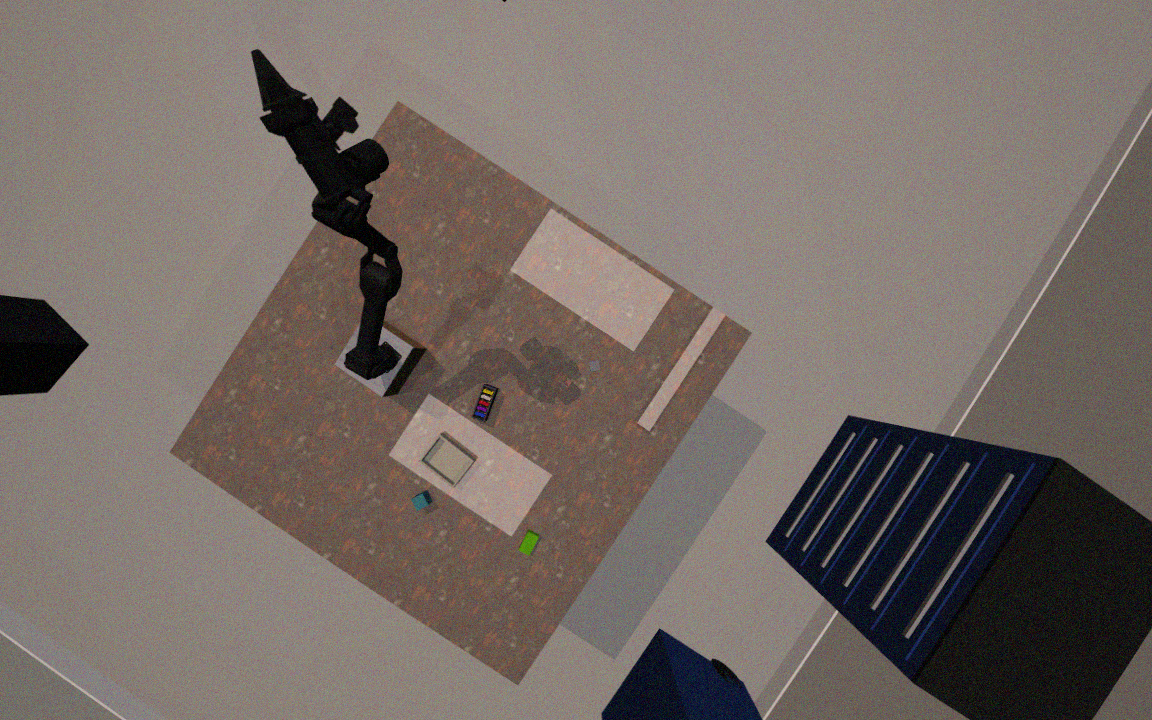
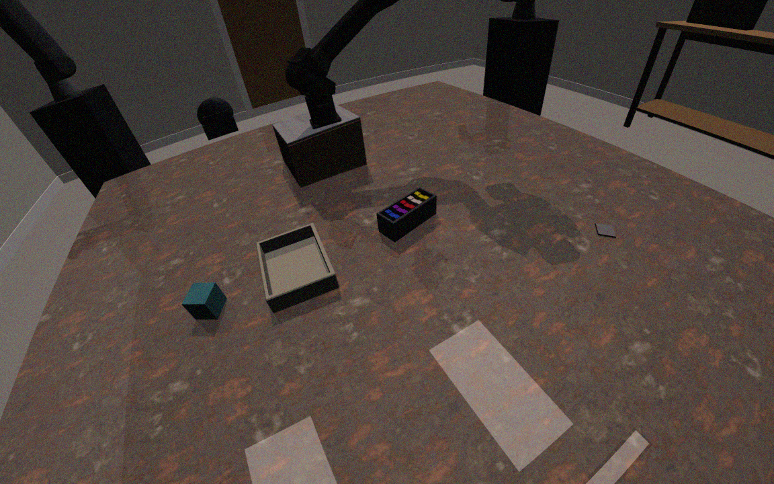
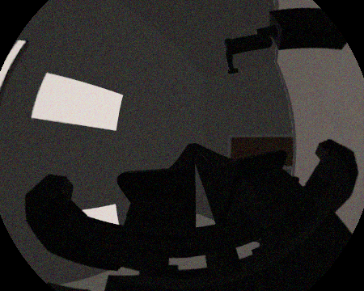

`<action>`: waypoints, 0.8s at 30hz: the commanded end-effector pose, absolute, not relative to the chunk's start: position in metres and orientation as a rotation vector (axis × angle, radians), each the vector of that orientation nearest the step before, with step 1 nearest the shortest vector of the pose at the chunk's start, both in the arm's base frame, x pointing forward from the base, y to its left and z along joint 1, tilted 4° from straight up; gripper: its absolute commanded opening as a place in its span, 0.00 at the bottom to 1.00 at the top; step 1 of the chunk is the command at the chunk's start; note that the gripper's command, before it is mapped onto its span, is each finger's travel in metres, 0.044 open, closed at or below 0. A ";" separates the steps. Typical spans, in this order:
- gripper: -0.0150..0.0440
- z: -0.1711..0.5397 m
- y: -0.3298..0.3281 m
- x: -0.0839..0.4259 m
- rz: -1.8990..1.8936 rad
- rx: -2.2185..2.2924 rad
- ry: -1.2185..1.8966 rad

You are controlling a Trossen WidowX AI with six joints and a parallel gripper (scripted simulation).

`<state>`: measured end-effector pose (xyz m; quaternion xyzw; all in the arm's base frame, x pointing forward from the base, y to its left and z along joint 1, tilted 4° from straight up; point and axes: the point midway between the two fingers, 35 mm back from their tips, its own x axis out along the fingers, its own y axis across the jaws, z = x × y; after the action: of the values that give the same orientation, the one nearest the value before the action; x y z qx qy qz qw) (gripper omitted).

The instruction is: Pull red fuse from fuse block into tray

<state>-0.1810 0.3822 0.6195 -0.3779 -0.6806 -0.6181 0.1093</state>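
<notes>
The red fuse (image 1: pixel 483 403) (image 2: pixel 406 205) sits in the middle of the row in the black fuse block (image 2: pixel 396 228), between a purple and a white fuse. Blue and yellow fuses are at the row's ends. The shallow beige tray (image 1: pixel 448 459) (image 2: pixel 296 267) stands near the block and is empty. My gripper (image 1: pixel 255 51) (image 3: pixel 192 147) is shut and empty, raised far from the block and tray, beyond the table's edge in the top view. It is out of frame in the exterior view. The wrist view shows its fingertips together against wall and ceiling, with no fuse.
A teal cube (image 1: pixel 422 500) (image 2: pixel 204 299) stands beside the tray. A green block (image 1: pixel 528 542) lies farther off. A small flat grey piece (image 1: pixel 594 365) (image 2: pixel 605 230) lies on the far side of the fuse block from the tray. The arm's base box (image 2: pixel 324 156) stands behind the block and tray.
</notes>
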 end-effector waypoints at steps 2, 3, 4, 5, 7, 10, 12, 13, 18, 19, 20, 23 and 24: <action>0.34 0.622 0.377 -0.182 -1.817 -1.105 -1.990; 0.36 0.626 0.372 -0.183 -1.817 -1.098 -1.975; 0.36 0.631 0.363 -0.184 -1.816 -1.087 -1.955; 0.36 0.637 0.352 -0.186 -1.814 -1.074 -1.929; 0.36 0.653 0.324 -0.189 -1.806 -1.041 -1.864; 0.36 0.674 0.279 -0.189 -1.787 -0.988 -1.762; 0.36 0.677 0.278 -0.186 -1.743 -0.994 -1.769; 0.36 0.678 0.277 -0.184 -1.714 -0.997 -1.772; 0.36 0.707 0.207 -0.172 -1.664 -0.919 -1.614; 0.36 0.712 0.190 -0.168 -1.657 -0.901 -1.576; 0.36 0.717 0.174 -0.164 -1.649 -0.882 -1.538; 0.36 0.724 0.145 -0.150 -1.590 -0.853 -1.487; 0.36 0.726 0.131 -0.145 -1.574 -0.837 -1.457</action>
<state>-0.1611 0.1673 0.7176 -0.3383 -0.5975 -0.6276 0.3671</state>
